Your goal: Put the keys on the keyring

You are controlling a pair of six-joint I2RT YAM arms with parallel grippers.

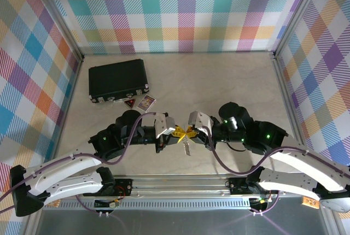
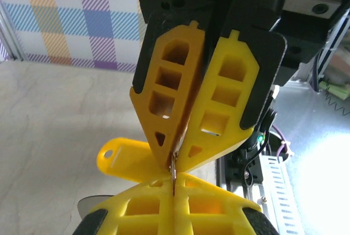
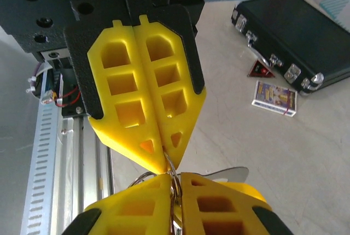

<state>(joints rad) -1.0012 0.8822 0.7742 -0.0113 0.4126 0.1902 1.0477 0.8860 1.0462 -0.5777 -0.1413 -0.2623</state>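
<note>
Left gripper (image 2: 173, 194) clamped on the thin wire of the keyring (image 3: 171, 166), right gripper (image 3: 174, 186) tip to tip against it, closed on the same wire, yellow-headed key (image 2: 123, 158) just beside the meeting fingertips, black case (image 1: 117, 79) far left on the table (image 1: 219, 82).
</note>
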